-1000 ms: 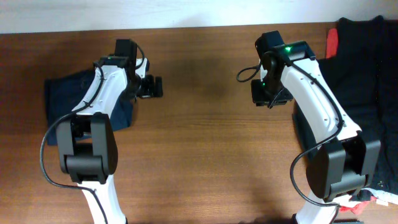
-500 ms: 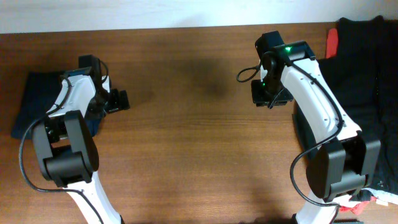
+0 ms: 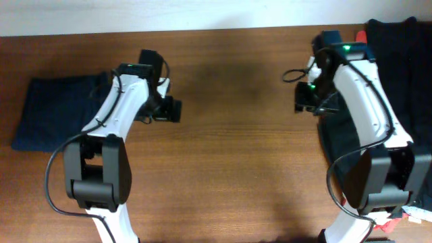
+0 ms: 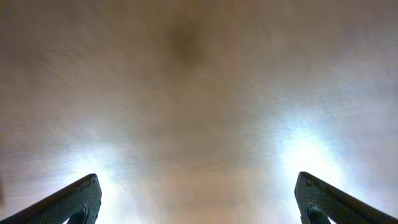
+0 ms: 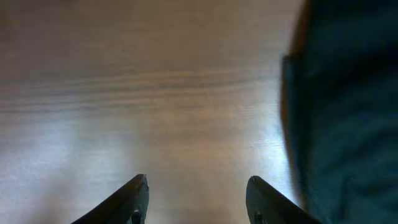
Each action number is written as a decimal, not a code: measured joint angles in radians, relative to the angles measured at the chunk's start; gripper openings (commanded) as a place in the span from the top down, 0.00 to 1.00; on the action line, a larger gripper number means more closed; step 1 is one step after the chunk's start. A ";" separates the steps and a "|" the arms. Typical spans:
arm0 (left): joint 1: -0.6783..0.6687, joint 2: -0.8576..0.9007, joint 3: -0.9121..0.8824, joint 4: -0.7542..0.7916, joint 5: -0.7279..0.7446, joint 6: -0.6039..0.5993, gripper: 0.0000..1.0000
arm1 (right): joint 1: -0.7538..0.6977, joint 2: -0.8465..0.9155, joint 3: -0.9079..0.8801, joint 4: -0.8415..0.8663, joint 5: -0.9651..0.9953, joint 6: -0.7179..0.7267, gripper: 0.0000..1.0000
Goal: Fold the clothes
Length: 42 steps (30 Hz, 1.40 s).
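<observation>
The navy shorts [image 3: 57, 111] lie folded in a flat rectangle at the far left of the table, seen only in the overhead view. My left gripper [image 3: 174, 110] is to their right, apart from them. It is open and empty over bare wood in the left wrist view [image 4: 199, 202]. My right gripper [image 3: 306, 101] is open and empty over bare wood in the right wrist view [image 5: 196, 199], just left of a dark bluish cloth [image 5: 348, 112].
A pile of black garments [image 3: 398, 67] covers the right end of the table, with a red cloth [image 3: 360, 44] at its upper left edge. Dark cloth [image 3: 334, 138] also lies under the right arm. The wooden table [image 3: 229, 169] runs between the arms.
My left arm has swung right, away from the folded shorts, which stay at the far left. My right arm has moved right toward the dark pile.
</observation>
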 measured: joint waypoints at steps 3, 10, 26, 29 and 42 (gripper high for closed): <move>0.000 -0.006 0.007 -0.169 0.030 0.006 0.01 | -0.040 0.000 0.000 -0.069 -0.005 -0.027 0.50; 0.018 -0.120 0.007 -0.344 0.078 0.005 0.01 | -0.051 -0.024 -0.003 -0.131 -0.007 -0.060 0.50; 0.018 -1.326 -0.572 0.171 0.017 -0.018 0.01 | -0.051 -0.924 -0.729 0.427 -0.010 -0.089 0.01; 0.018 -1.496 -0.617 0.188 -0.002 -0.018 0.01 | -0.051 -1.011 -0.765 0.430 -0.010 -0.091 0.01; 0.018 -1.563 -0.624 0.048 -0.005 -0.018 0.01 | -0.051 -0.864 -0.768 0.431 -0.010 -0.092 0.01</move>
